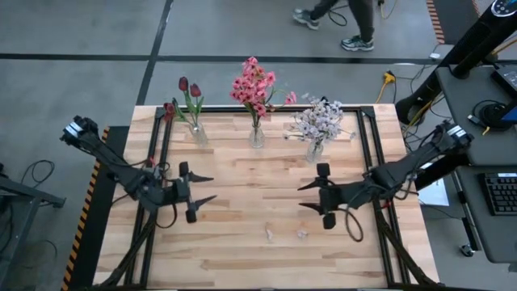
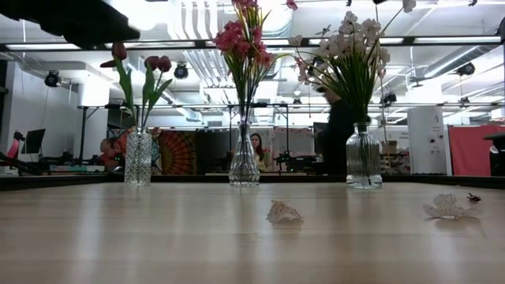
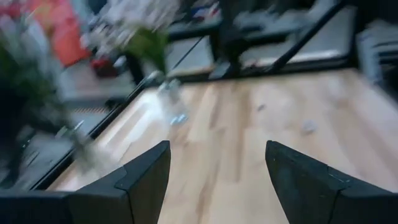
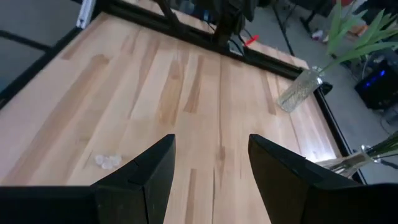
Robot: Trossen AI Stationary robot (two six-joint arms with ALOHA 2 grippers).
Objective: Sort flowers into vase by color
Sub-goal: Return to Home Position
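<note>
Partly open and empty, the left gripper (image 1: 212,187) and right gripper (image 1: 300,196) face each other over the table (image 1: 242,259). Beyond them, three glass vases (image 1: 257,136) line the far edge, holding red tulips (image 1: 190,90), pink blooms (image 1: 254,85) and white sprays (image 1: 319,120).

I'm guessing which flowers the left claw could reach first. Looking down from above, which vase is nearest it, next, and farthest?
From the left gripper, high view:
1. Red tulip vase, left end of the row.
2. Pink flower vase, middle of the row.
3. White flower vase, right end, farthest.
</note>
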